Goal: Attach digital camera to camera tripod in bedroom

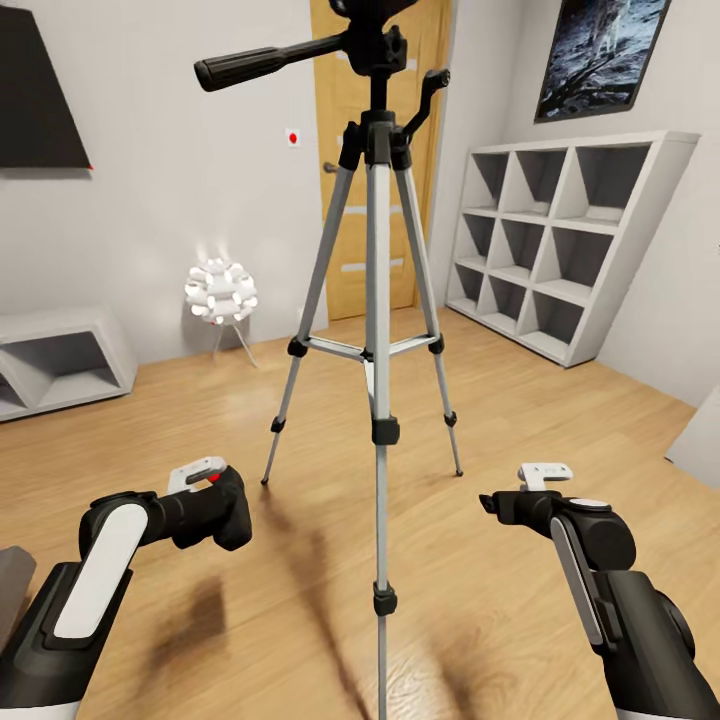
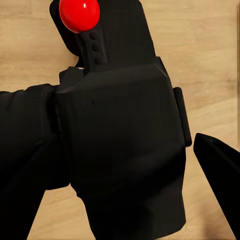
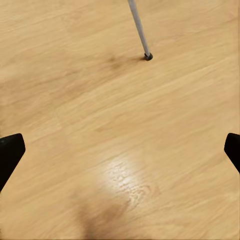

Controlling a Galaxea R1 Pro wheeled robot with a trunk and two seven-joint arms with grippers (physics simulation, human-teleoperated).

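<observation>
We stand in the bedroom on a light wood floor [image 1: 520, 400], facing pale walls, a wooden door [image 1: 345, 200] partly hidden behind the tripod, and a white cube shelf [image 1: 560, 240] by the right wall. A dark panel [image 1: 35, 90] on the left wall and a picture [image 1: 600, 55] above the shelf are both cut off by the frame. The camera tripod [image 1: 378, 300] stands upright just ahead between our arms; its head runs off the top edge, and the nearest leg runs off the bottom edge. A small white lamp [image 1: 221, 292] glows by the far wall. Our left gripper [image 1: 215, 500] is closed around the digital camera [image 2: 125, 145], held low, left of the tripod; the fingers show on either side of the camera. Our right gripper [image 3: 120, 150] is spread wide with nothing in it, over bare floor near one tripod foot [image 3: 148, 56].
</observation>
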